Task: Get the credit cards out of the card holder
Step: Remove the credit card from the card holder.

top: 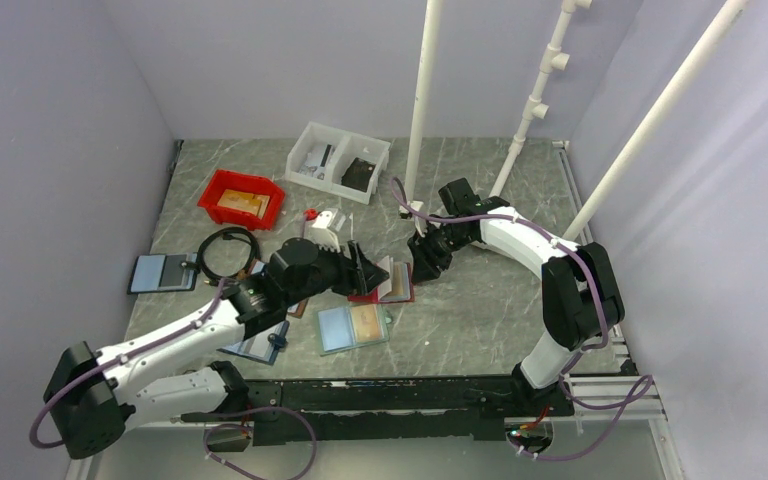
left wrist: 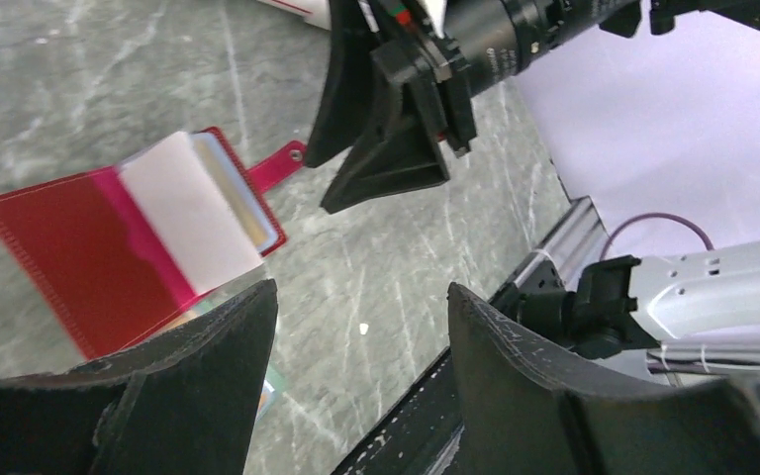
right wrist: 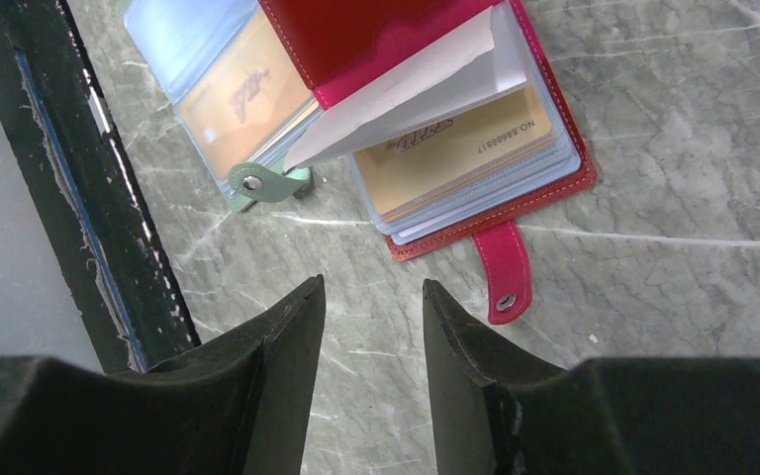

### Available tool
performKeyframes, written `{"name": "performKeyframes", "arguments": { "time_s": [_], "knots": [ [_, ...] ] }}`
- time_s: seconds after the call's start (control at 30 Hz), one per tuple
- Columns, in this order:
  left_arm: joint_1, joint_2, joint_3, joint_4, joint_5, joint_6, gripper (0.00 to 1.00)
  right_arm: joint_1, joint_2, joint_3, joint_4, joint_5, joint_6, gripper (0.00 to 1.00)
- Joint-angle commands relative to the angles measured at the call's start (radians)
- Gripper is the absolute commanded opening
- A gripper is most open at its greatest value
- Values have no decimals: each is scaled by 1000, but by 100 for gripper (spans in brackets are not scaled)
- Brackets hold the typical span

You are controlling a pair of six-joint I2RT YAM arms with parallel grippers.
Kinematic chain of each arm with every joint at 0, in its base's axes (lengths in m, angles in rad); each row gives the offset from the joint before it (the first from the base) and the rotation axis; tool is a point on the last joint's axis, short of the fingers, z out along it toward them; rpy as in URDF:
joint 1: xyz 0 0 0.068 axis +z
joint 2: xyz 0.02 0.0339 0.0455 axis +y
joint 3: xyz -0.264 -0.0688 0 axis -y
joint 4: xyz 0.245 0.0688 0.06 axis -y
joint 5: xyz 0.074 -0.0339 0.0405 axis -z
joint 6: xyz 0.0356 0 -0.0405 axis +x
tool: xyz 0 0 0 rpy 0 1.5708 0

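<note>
Open card holder (right wrist: 386,35), long axis left-right, tab (right wrist: 505,267) toward right claw (right wrist: 373,287)

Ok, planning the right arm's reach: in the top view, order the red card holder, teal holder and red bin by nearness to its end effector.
1. Red card holder, just left of the right end effector.
2. Teal holder, left, toward the near edge.
3. Red bin, far left, further back.

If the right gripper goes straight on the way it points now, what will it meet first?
Probably the grey marbled table top, just short of the open red card holder with its pink snap tab; depth is unclear.
</note>
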Motion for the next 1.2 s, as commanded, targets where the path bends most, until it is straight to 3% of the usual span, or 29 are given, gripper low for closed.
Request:
{"name": "performKeyframes", "arguments": {
  "time_s": [0.0,0.17,0.47,0.87,1.0,1.17],
  "knots": [
    [3,88,13,175,142,-23,68,-3,-1,35,17,-17,-2,43],
    [3,213,46,225,193,-9,62,-11,4,36,18,-8,2,43],
    [4,397,54,293,185,2,62,-13,12,38,16,-5,0,43],
    [3,571,177,163,56,18,62,-15,17,40,19,8,9,43],
    [2,605,224,95,17,17,59,-16,16,39,23,12,12,43],
    [-16,517,201,116,14,54,57,-16,21,40,23,15,15,43]
  ]
}}
